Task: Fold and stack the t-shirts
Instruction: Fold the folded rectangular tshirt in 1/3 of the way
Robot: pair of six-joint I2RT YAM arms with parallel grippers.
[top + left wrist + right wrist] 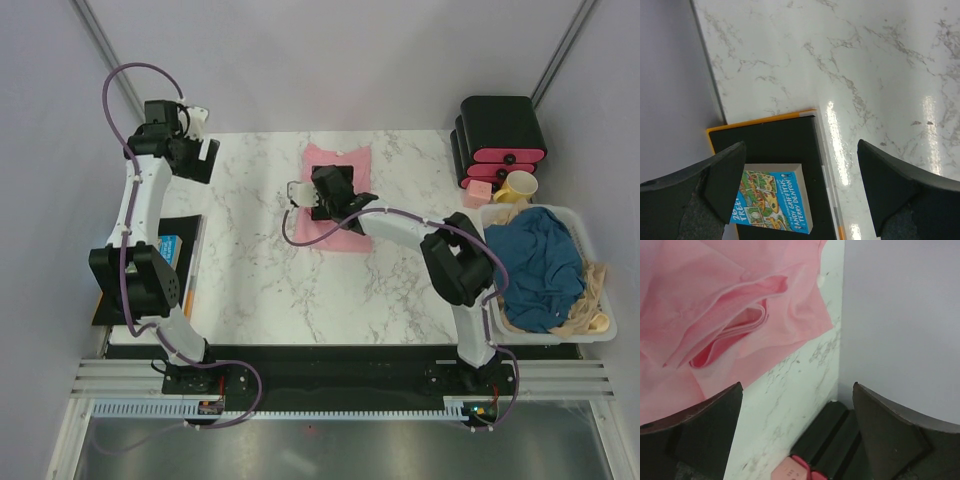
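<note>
The light pink t-shirt (345, 165) lies folded at the back middle of the marble table (270, 270). In the right wrist view its layered folds (715, 315) fill the upper left. My right gripper (352, 195) hovers over the pink shirt, open and empty (797, 390), its jaws wide apart above bare marble beside the shirt's edge. The dark teal-blue t-shirt (540, 265) lies crumpled in a white basket (603, 330) at the right. My left gripper (203, 160) is at the far back left, open and empty (801, 150), away from both shirts.
Black boxes with pink fronts (500, 135) stand at the back right, also in the right wrist view (825, 445). A yellow mug (520, 187) sits by them. A blue book (775, 197) lies on a black tray (770, 140) at the left edge. Beige cloth (590, 300) shares the basket.
</note>
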